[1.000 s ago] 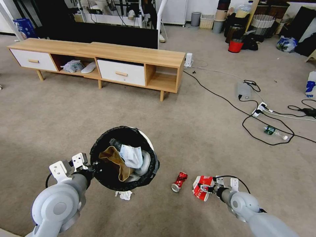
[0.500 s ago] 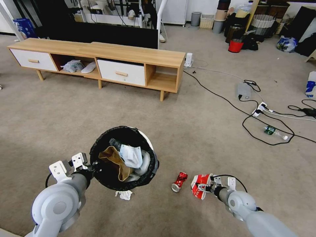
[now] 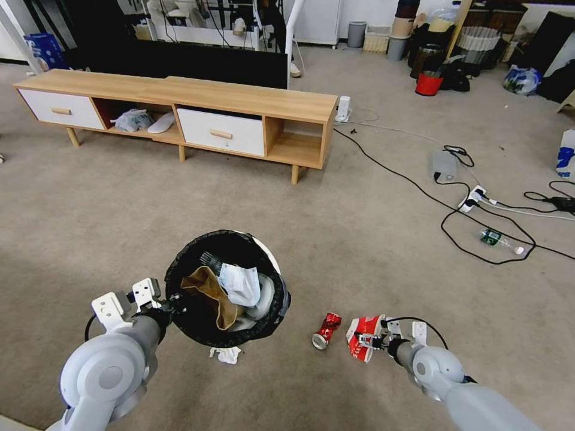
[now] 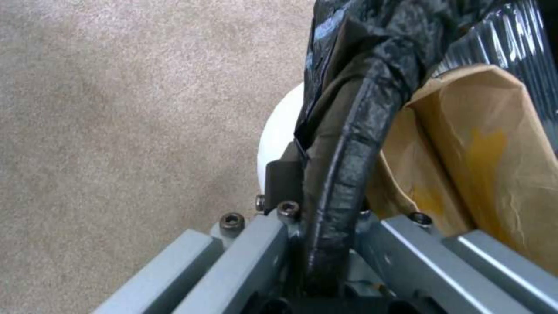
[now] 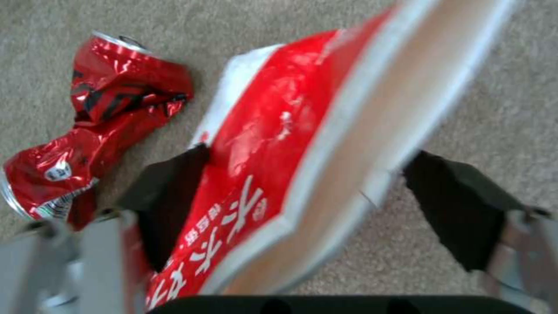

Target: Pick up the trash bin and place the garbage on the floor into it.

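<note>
The left claw (image 3: 173,302) is clenched on the near-left rim of the trash bin (image 3: 271,257), a small round white bin with a black bag folded over its rim. In the left wrist view the bag-wrapped rim (image 4: 348,174) curves down between the 2 fingers (image 4: 279,179), one outside against the white wall and the other inside, hidden by the bag. The bin sits in front of the robot, left of centre, on the carpet (image 3: 359,239); whether it is lifted off the floor cannot be told. Inside it lie a crumpled brown paper bag (image 3: 212,296) and a pale face mask (image 3: 239,284); the brown paper presses right up against the inner side of the left claw in the wrist view (image 4: 482,144).

A white tissue (image 3: 226,354) lies on the carpet just at the near edge of the bin, touching or almost touching its base.

The right claw (image 3: 366,342) is low over the floor to the right of the bin, closing on the red-white snack wrapper (image 3: 359,336). In the right wrist view the wrapper (image 5: 302,144) passes between the 2 dark fingertips (image 5: 168,196), tilted, with its far end reaching away from the claw. The crushed red can (image 3: 326,330) lies on the carpet just beside the wrapper, between it and the bin, apart from the claw; in the wrist view (image 5: 99,117) it is close alongside the wrapper's edge.

A small green-labelled bottle (image 3: 500,239) lies well apart to the right, among black cables (image 3: 455,221).
</note>
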`<state>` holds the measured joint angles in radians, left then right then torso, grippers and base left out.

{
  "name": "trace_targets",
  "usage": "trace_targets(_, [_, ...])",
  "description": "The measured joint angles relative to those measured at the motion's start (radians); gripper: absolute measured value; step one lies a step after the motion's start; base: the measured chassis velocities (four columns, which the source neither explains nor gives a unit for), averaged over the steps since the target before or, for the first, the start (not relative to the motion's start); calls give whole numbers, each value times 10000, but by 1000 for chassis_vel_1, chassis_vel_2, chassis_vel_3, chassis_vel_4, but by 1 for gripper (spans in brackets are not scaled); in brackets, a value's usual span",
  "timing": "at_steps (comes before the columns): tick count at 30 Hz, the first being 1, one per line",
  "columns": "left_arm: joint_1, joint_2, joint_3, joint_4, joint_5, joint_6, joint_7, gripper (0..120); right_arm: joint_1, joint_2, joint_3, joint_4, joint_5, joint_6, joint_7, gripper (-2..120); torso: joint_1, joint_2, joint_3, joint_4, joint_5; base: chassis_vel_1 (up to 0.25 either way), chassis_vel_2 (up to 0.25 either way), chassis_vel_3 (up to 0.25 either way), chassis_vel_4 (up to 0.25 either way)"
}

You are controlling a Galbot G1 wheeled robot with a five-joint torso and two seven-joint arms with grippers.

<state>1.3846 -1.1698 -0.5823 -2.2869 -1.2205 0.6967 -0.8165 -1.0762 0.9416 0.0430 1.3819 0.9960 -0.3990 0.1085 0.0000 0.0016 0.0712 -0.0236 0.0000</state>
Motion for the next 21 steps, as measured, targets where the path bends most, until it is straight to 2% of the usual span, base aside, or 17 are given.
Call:
trace_targets(1, [0,0,0,0,0,0,0,0,0,0,0,0,0,0,0,80,0,0,0,0,0,0,0,0,0])
trace_targets(3, [-39,5,-12,9,-2,-3,0,0,31,29,-18,0,11,1,6,70,0,0,0,0,1,0,0,0,0])
trace_targets(4, [-39,5,-12,9,-2,-3,0,0,31,29,-18,0,11,1,6,70,0,0,0,0,1,0,0,0,0])
trace_targets(6, [-61,5,-16,23,-6,-5,1,0,55,44,-20,0,27,4,8,59,0,0,0,0,0,0,0,0,0])
trace_targets(7, [-61,5,-16,23,-6,-5,1,0,55,44,-20,0,27,4,8,59,0,0,0,0,0,0,0,0,0])
trace_targets(8, [-70,6,-16,23,-7,-6,2,0,55,46,-20,-2,28,8,8,52,0,0,0,0,0,0,0,0,0])
trace_targets(10, [-81,10,-16,23,-12,-5,1,0,54,50,-9,-6,27,13,7,49,0,1,0,0,0,0,0,0,0])
trace_targets(13, [-106,32,-15,34,-28,-6,1,0,33,57,31,-10,22,18,0,36,0,1,0,0,1,0,0,0,0])
trace_targets(15, [-110,33,-12,39,-29,-6,1,0,27,57,43,-10,22,19,-2,33,0,0,0,0,1,0,0,0,0])
trace_targets(16, [-122,29,2,52,-29,-6,1,0,17,50,58,-4,20,22,-5,25,0,1,0,0,1,0,0,0,0])
trace_targets(19, [-130,11,35,62,-26,-6,-3,0,-6,40,94,1,16,25,-8,19,0,2,0,-1,1,0,0,0,0])
trace_targets(21, [-129,-17,87,64,-8,-6,-7,0,-65,8,189,54,13,29,-8,9,0,3,0,-2,1,0,0,0,0])
